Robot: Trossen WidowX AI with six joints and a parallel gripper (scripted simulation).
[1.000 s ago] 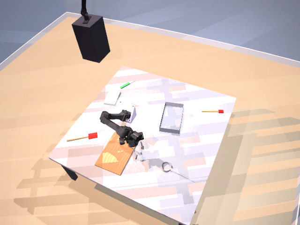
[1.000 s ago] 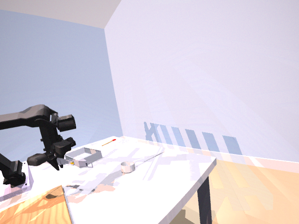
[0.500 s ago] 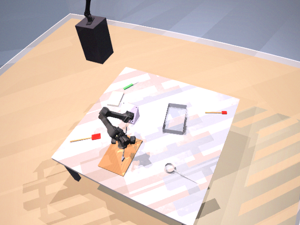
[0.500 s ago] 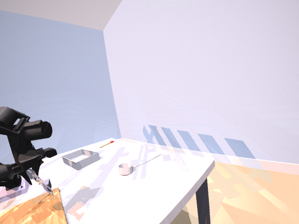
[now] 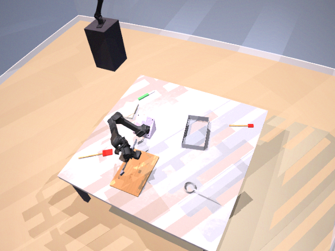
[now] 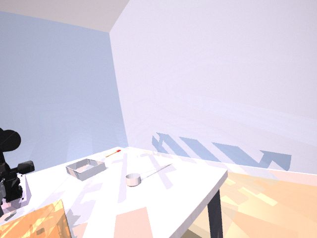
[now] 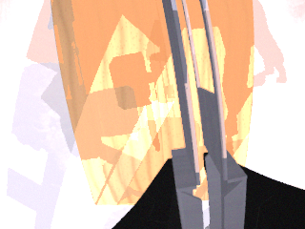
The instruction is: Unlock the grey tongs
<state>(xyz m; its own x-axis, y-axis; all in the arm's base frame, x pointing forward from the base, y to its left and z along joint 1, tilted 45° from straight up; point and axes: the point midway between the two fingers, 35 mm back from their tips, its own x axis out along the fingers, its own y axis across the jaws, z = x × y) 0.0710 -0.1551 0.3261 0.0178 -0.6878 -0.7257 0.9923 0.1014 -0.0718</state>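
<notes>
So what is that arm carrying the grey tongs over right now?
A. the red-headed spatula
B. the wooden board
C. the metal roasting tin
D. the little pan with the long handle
B. In the wrist view the tongs, gripped between the fingers, stretch out over the orange wooden board, and in the top view the gripper sits at that board's edge, well away from the roasting tin.
</notes>
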